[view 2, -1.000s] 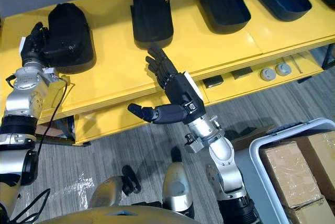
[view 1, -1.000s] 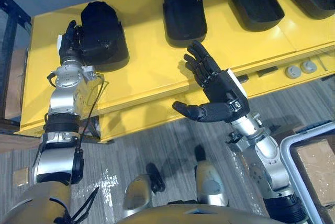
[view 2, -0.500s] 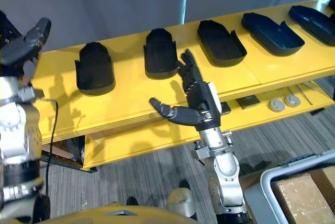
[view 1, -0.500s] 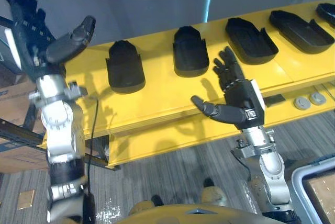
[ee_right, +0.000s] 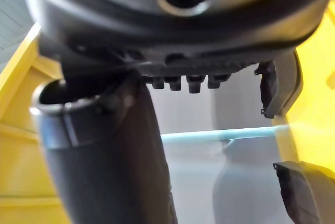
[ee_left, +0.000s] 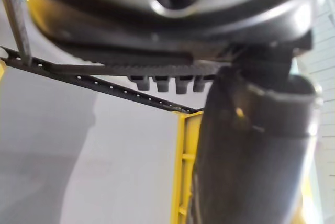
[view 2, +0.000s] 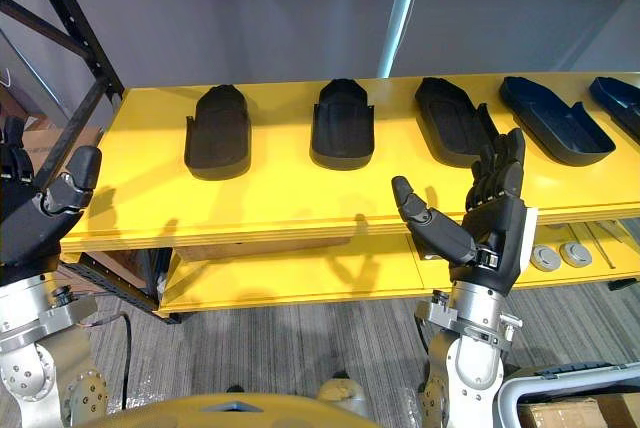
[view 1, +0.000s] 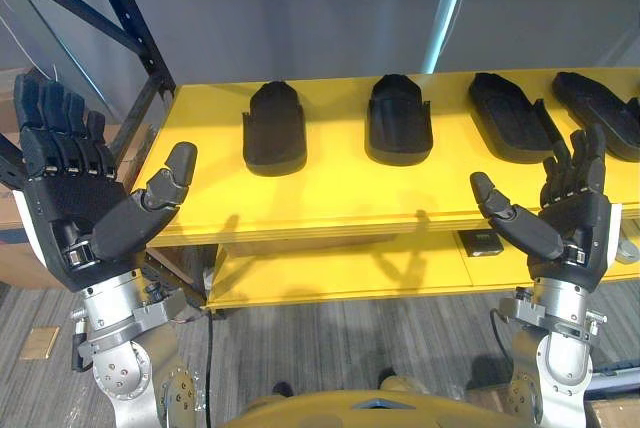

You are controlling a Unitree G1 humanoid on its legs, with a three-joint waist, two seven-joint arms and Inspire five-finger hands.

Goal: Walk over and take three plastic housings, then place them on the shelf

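- Left eye view: four plastic housings [view 1: 275, 133] lie in a row on the yellow shelf [view 1: 330, 200], and the one at 3 o'clock is cut off by the frame. The left hand [view 1: 75, 213] at 8 o'clock and the right hand [view 1: 578, 228] at 4 o'clock are both spread wide with straight fingers and hold nothing. Both are well apart from the housings.
- Right eye view: five housings can be counted, the fifth clipped at 3 o'clock. A bare strip of board runs between the row and the shelf's front edge. Two grey discs [view 2: 546, 259] sit on the lower board at 4 o'clock.
- Left wrist view: straight fingertips [ee_left: 158, 84] with nothing between them and the thumb. A dark perforated rack beam [ee_left: 104, 85] shows beyond.
- Right wrist view: the fingertips are straight and the hand is empty. Two housings show partly, blurred.
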